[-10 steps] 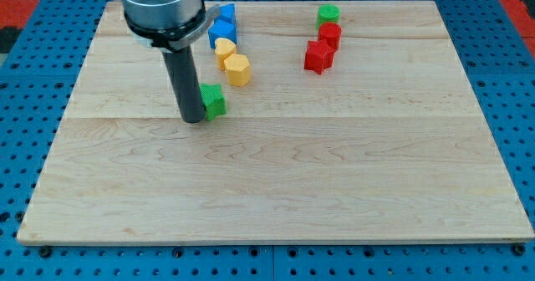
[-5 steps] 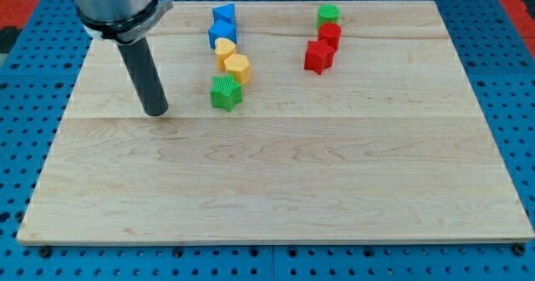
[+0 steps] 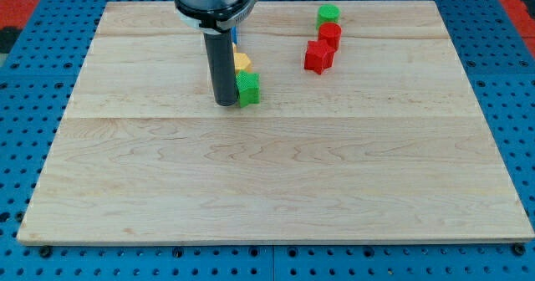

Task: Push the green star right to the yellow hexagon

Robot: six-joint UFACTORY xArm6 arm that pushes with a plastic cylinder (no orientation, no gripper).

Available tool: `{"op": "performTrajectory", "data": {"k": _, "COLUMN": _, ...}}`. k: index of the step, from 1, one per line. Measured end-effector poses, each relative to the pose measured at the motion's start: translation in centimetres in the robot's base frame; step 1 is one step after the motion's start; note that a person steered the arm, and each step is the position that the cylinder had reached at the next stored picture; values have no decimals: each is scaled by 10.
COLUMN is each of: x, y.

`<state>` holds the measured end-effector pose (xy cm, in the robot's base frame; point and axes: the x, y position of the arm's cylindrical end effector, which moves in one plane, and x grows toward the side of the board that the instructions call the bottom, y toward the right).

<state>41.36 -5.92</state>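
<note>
The green star (image 3: 248, 89) lies on the wooden board (image 3: 276, 181), left of centre near the view's top. My tip (image 3: 226, 104) touches the star's left side. The yellow hexagon (image 3: 242, 63) sits just above the star, touching or nearly touching it, and is partly hidden by the rod. The other yellow block and the blue blocks behind the rod are hidden, save for a sliver of blue (image 3: 235, 33).
A red star (image 3: 318, 56) and a red block (image 3: 330, 35) sit at the view's upper right, with a green cylinder (image 3: 328, 14) above them. The board's edges drop to a blue pegboard (image 3: 33, 105).
The tip swung out to the view's left, then came back right against the green star. The star has shifted right and slightly up, now right below the yellow hexagon.
</note>
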Motion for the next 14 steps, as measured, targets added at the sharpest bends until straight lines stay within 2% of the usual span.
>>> {"op": "performTrajectory", "data": {"k": 2, "x": 0, "y": 53}}
{"op": "performTrajectory", "data": {"k": 5, "x": -4, "y": 102}}
{"op": "performTrajectory", "data": {"k": 7, "x": 1, "y": 98}}
{"op": "performTrajectory", "data": {"k": 10, "x": 1, "y": 37}}
{"op": "performTrajectory", "data": {"k": 14, "x": -35, "y": 63}}
